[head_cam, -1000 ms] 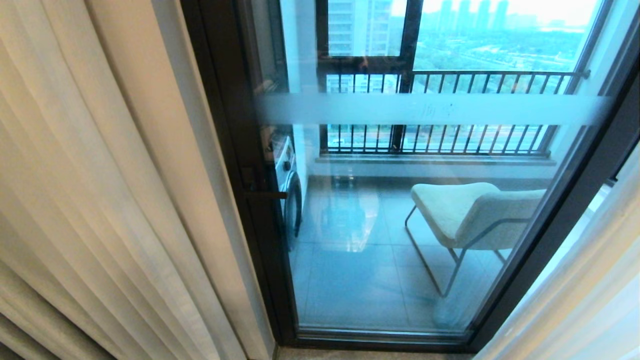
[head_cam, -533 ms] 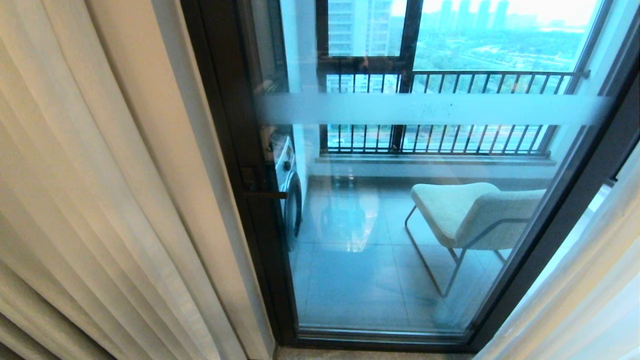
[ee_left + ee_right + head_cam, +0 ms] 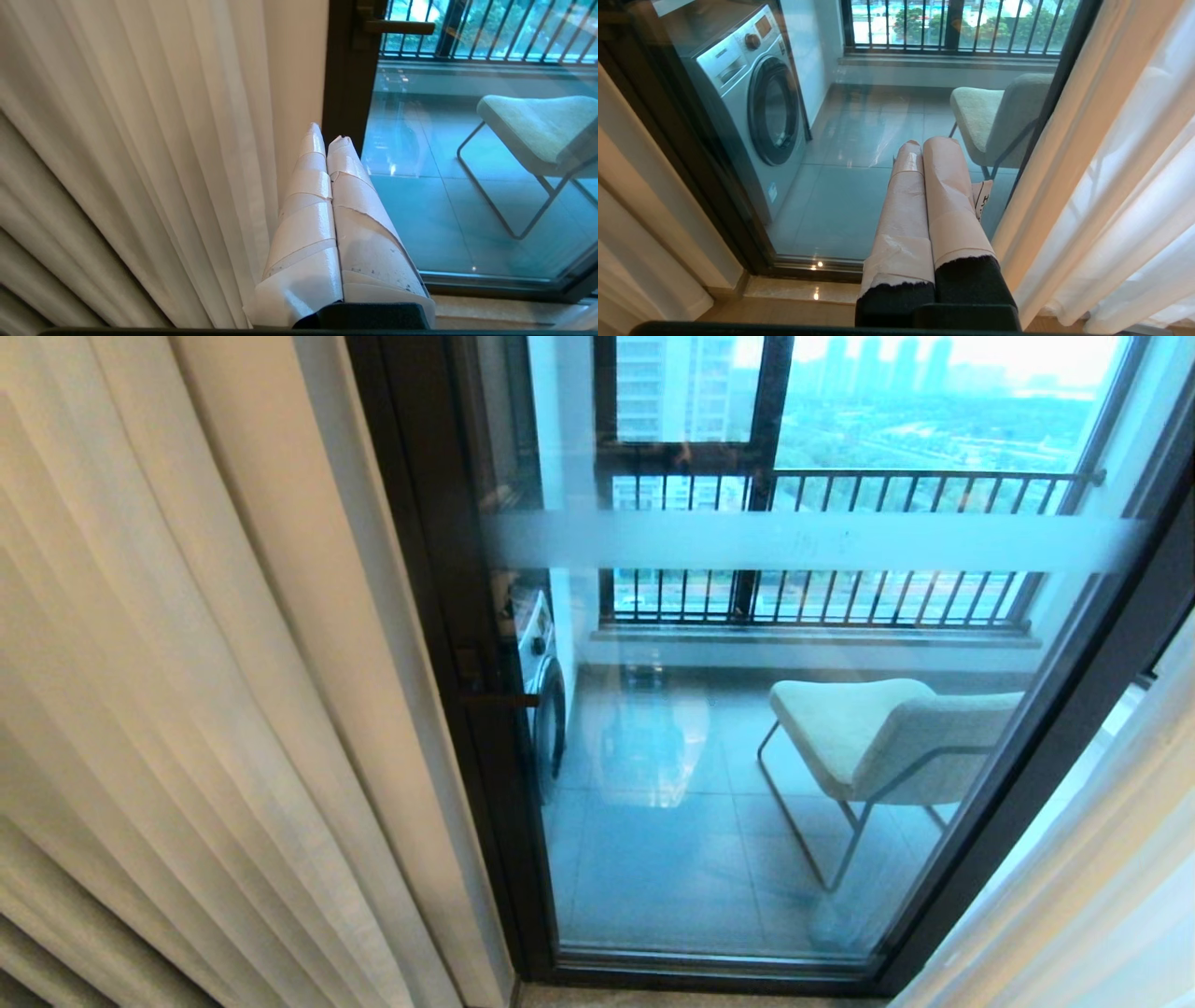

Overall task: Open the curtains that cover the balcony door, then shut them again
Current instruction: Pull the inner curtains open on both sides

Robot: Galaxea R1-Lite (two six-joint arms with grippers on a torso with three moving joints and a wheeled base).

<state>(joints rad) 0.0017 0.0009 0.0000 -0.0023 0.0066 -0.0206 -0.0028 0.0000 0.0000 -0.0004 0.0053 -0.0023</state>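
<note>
The curtains stand drawn apart. A cream pleated panel [image 3: 187, 709] hangs left of the balcony door [image 3: 794, 756], and a white sheer [image 3: 1102, 896] hangs at its right. The door's glass shows uncovered, with a frosted band [image 3: 812, 541] and a slim handle [image 3: 499, 698] on the dark frame [image 3: 439, 616]. Neither arm appears in the head view. My left gripper [image 3: 327, 137], wrapped in white tape, is shut and empty, close beside the cream curtain [image 3: 140, 163]. My right gripper [image 3: 924, 142], wrapped in beige tape, is shut and empty, between the glass and the right curtain [image 3: 1111, 186].
Behind the glass stand a washing machine [image 3: 752, 107] at the left and a pale cushioned chair [image 3: 878, 737] on a thin metal frame. A black railing [image 3: 840, 551] runs across the outer window. A stone sill [image 3: 798, 291] lies under the door.
The whole head view has shifted very slightly to the right; nothing in the scene itself has moved.
</note>
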